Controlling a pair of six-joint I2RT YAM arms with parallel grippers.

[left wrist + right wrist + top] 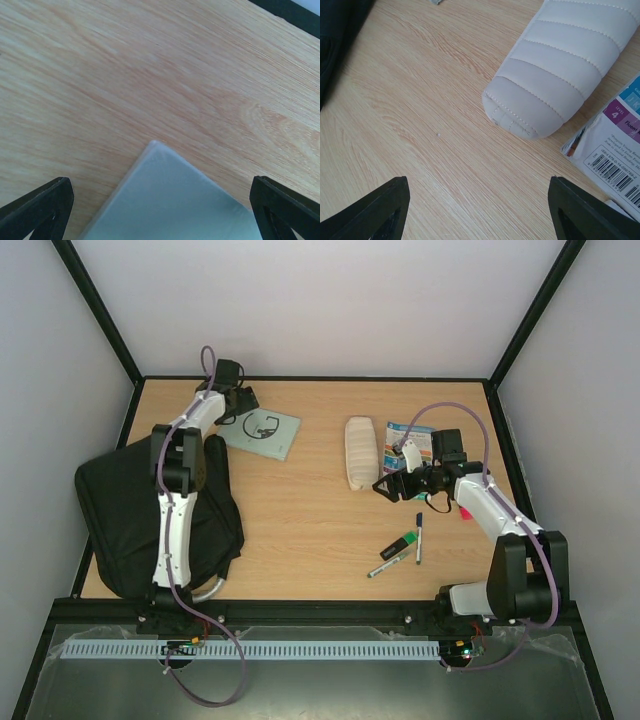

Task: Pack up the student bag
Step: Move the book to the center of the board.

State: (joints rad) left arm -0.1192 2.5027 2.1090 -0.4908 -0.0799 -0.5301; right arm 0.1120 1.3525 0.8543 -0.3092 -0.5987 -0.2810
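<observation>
The student bag (pixel 120 510), a large black soft backpack, lies at the table's left with a grey loop handle (pixel 207 588) at its near edge; its dark edge shows in the right wrist view (pixel 335 35). My left gripper (pixel 238 400) is open over the corner of a pale grey-green notebook (pixel 262 432), whose corner lies between the fingers in the left wrist view (pixel 170 200). My right gripper (pixel 392 486) is open and empty just near of a white quilted pencil case (pixel 360 452), which also shows in the right wrist view (pixel 560 65).
A small colourful booklet (pixel 412 443) lies right of the pencil case; its barcode corner shows in the right wrist view (pixel 610 145). A black pen (pixel 418 538), a green highlighter (pixel 402 541) and a grey marker (pixel 389 562) lie near right. Black frame rails edge the table.
</observation>
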